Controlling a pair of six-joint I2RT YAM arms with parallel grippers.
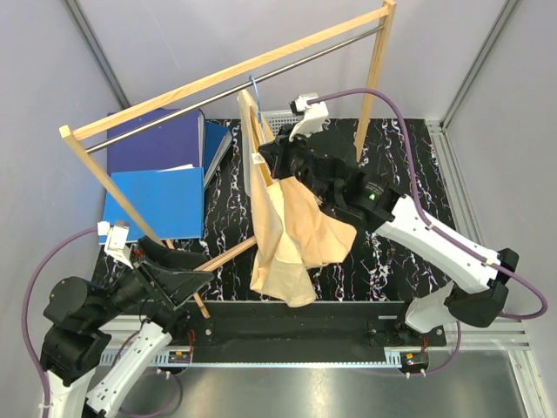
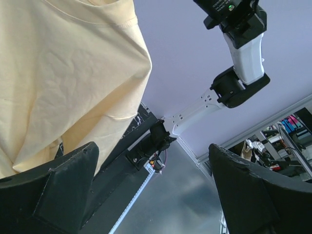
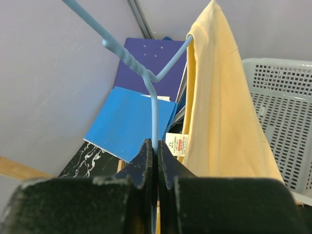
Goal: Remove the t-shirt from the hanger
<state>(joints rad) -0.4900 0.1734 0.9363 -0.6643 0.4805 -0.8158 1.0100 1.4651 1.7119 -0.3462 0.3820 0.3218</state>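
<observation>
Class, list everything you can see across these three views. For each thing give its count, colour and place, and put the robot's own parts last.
t-shirt: one, pale peach-orange, hanging mid-table below the rack's rod
hanger: one, light blue wire, inside the t-shirt's neck
rack: one, light wood with a metal rod, spanning the table
binders: at least two, blue, back left under the rack
basket: one, white, perforated, behind the t-shirt
table: one, black with white veining
left gripper: one, black, open and empty, near left
right gripper: one, black, shut on the hanger's wire
</observation>
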